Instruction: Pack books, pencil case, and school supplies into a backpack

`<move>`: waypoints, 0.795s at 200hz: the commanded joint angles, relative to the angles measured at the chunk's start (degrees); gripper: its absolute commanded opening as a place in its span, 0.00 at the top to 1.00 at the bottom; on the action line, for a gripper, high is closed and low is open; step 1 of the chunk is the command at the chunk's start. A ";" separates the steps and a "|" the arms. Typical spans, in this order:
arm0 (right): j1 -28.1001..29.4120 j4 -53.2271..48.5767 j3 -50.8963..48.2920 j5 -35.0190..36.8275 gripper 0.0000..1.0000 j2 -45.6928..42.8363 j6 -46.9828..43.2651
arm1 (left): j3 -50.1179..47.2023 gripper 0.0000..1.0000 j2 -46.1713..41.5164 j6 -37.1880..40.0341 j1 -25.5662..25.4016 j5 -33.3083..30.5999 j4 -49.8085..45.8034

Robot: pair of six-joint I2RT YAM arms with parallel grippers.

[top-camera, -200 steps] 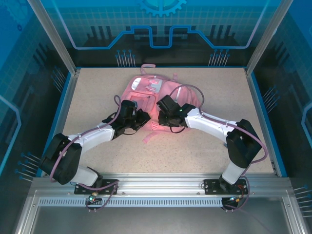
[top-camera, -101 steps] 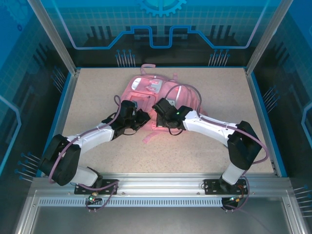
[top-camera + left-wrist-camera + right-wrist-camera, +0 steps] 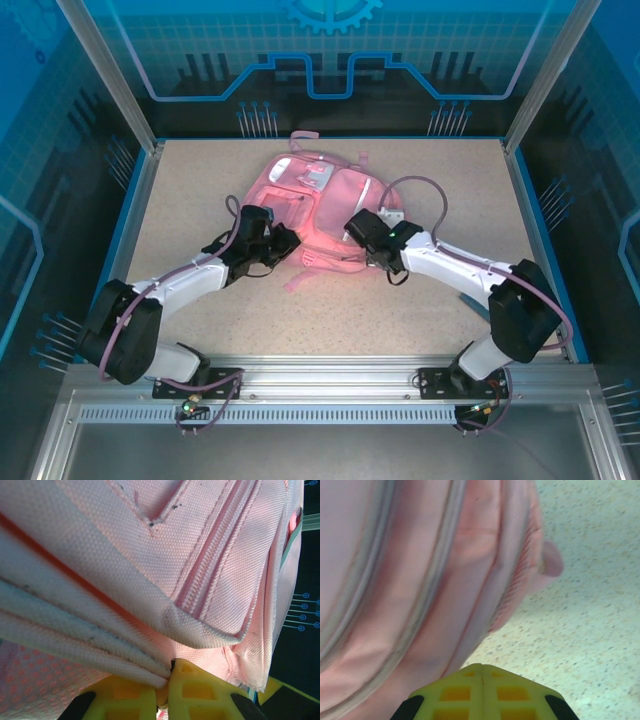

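The pink backpack (image 3: 318, 205) lies flat in the middle of the table. My left gripper (image 3: 289, 244) is at its near left corner; in the left wrist view the yellow fingers (image 3: 200, 690) are shut on a folded edge of the backpack (image 3: 165, 565) fabric, which is pinched between them. My right gripper (image 3: 353, 224) sits at the backpack's near right side. Its yellow jaws (image 3: 481, 668) are shut tip to tip with nothing between them, just off the backpack's (image 3: 420, 580) rounded side. A blue-green book or case is partly in view under my right arm.
A loose pink strap (image 3: 300, 277) trails from the backpack's near edge onto the speckled table (image 3: 430, 180). Blue-edged walls and metal posts (image 3: 135, 120) ring the table. Bare table (image 3: 580, 610) lies right of my right gripper.
My right gripper has pulled back off the top of the backpack to its right near side and closed its jaws. The left arm has shifted slightly to the left, still holding the fabric.
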 commanded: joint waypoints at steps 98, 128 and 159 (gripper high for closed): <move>-3.13 8.91 1.51 -36.83 0.48 -2.52 -12.67 | 0.33 1.00 -1.84 3.10 0.86 1.27 -0.88; -3.38 10.18 0.91 -38.77 0.54 -1.53 -12.13 | 0.26 1.00 -2.02 3.04 0.85 1.19 -0.87; -3.50 10.62 1.32 -38.39 0.61 -0.65 -11.56 | 0.08 1.00 -2.27 2.98 0.89 1.13 -0.80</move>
